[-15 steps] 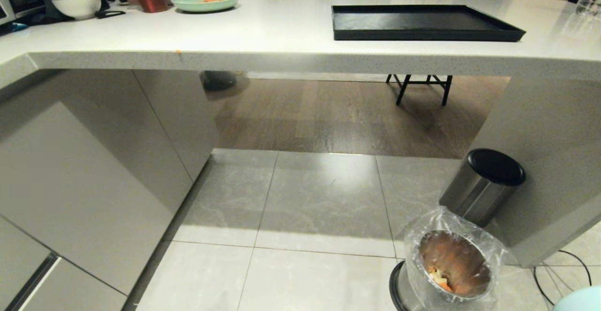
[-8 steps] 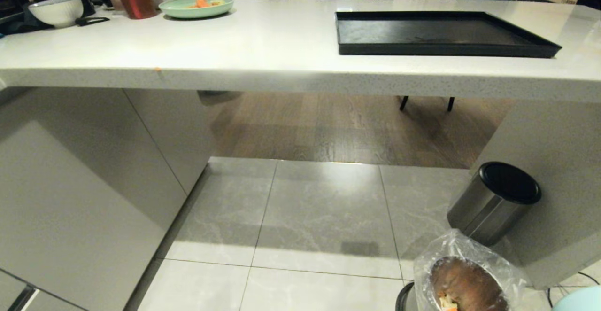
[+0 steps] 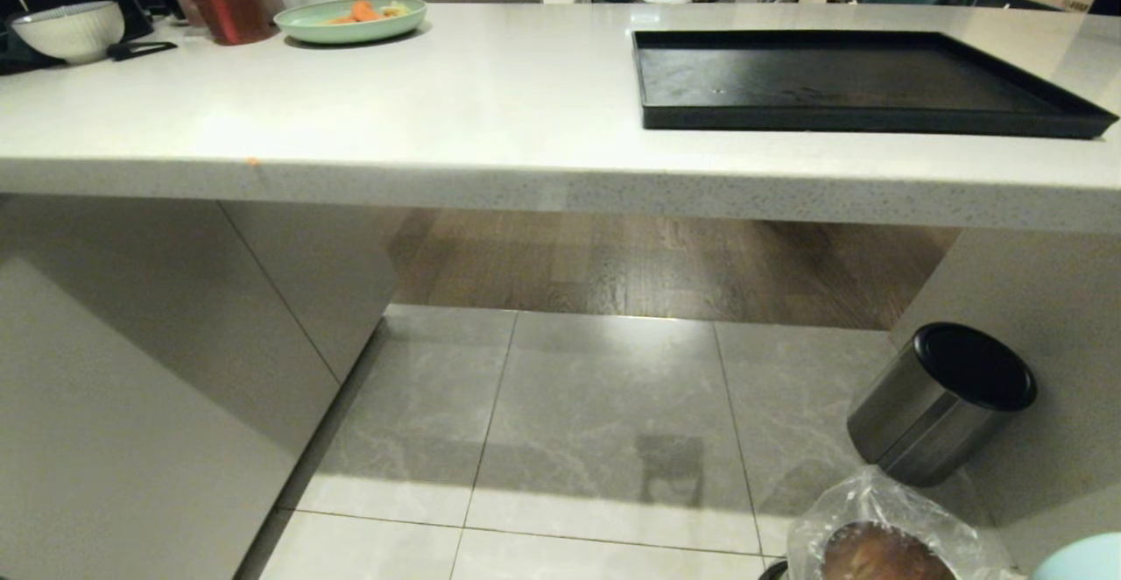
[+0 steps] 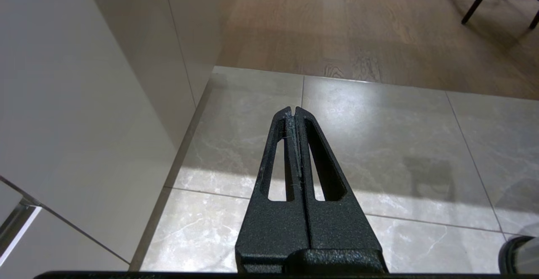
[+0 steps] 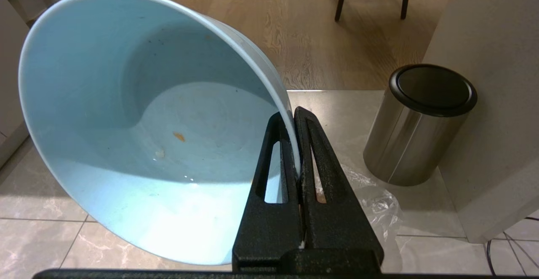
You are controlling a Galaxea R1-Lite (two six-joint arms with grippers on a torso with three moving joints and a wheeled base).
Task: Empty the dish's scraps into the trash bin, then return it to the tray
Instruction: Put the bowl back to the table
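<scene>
Right gripper (image 5: 293, 116): clamped on the bowl's rim, one finger inside the wall, the other outside.
Bowl (image 5: 139, 127): tilted on its side, mouth toward the wrist camera, low over the tiled floor; only smears and a couple of tiny bits left inside.
Trash bin (image 3: 884, 545): on the floor beside the bowl, its clear bag partly under the right gripper.
Steel bin (image 5: 417, 123): black lid, just beyond the bag.
Tray (image 3: 863, 81): bare, on the counter (image 3: 490, 116).
Left gripper (image 4: 293, 112): fingers together, holding nothing, over floor tiles.
Green plate (image 3: 350, 19): far end of the counter, carrot pieces on it.
</scene>
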